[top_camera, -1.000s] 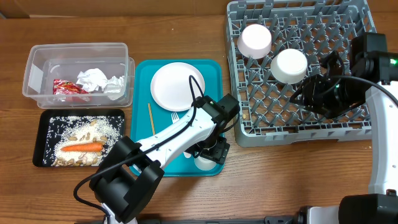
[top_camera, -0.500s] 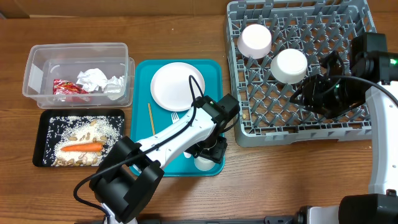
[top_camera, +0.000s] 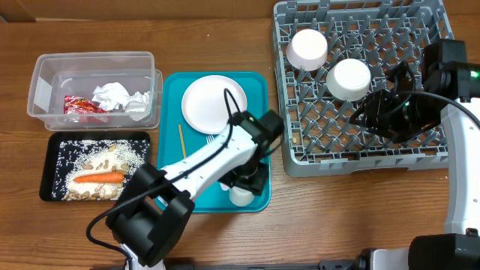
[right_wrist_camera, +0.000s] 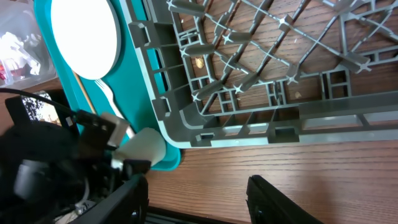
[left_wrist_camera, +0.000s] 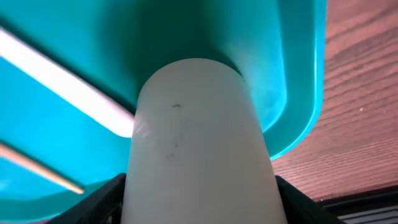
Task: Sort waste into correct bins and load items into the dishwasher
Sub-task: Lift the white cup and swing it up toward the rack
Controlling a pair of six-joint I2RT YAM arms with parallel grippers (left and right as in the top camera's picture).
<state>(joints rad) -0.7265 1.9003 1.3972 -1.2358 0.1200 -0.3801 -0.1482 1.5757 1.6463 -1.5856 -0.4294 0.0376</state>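
Observation:
My left gripper (top_camera: 247,186) is shut on a white cup (left_wrist_camera: 196,143) at the front right corner of the teal tray (top_camera: 255,86). The cup also shows in the overhead view (top_camera: 240,196) and the right wrist view (right_wrist_camera: 144,144). A white plate (top_camera: 208,103), a white fork (top_camera: 212,140) and a wooden stick (top_camera: 181,142) lie on the tray. My right gripper (right_wrist_camera: 196,199) is open and empty, held over the front part of the grey dish rack (top_camera: 300,161). Two white cups (top_camera: 308,49) (top_camera: 349,79) stand upside down in the rack.
A clear plastic bin (top_camera: 45,75) with crumpled paper and a red wrapper stands at the left. In front of it a black tray (top_camera: 52,146) holds rice and a carrot (top_camera: 99,178). Bare wooden table lies in front of the rack.
My left gripper has shifted slightly left and back with the white cup in it. The right arm has not moved.

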